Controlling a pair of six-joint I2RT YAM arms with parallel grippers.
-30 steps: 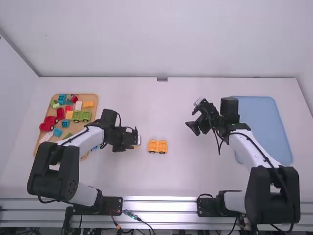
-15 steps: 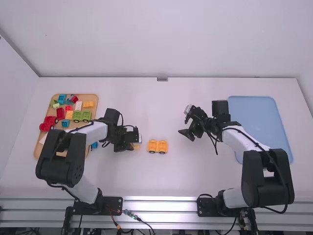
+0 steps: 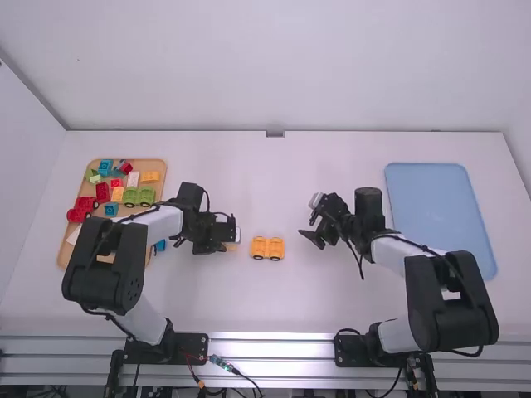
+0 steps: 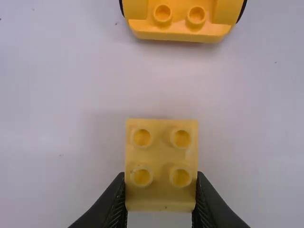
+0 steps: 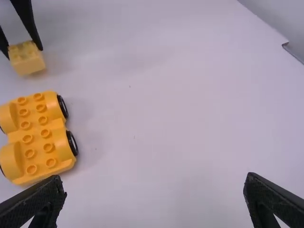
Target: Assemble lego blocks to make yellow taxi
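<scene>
Left of the orange-yellow wheeled base (image 3: 268, 248), my left gripper (image 3: 230, 235) is low over the table. In the left wrist view my left gripper (image 4: 161, 190) is shut on a yellow block (image 4: 161, 164) with several studs, a short gap from the base's studded end (image 4: 179, 21). My right gripper (image 3: 311, 240) is right of the base in the high view. The right wrist view has my right gripper (image 5: 155, 185) wide open with nothing between its fingers; the wheeled base (image 5: 37, 135) lies beyond at left, studs up, near the held yellow block (image 5: 26, 59).
A wooden tray (image 3: 156, 165) at the far left holds loose blocks, including red (image 3: 83, 207) and green (image 3: 138, 196) wheeled pieces. A blue block (image 3: 159, 246) is beside the left arm. On the right lies a light blue tray (image 3: 440, 207), partly behind the right arm.
The right arm has moved left toward the wheeled base and lower, toward the table. Its gripper stays empty. The left gripper has barely shifted; its arm's links have moved slightly right.
</scene>
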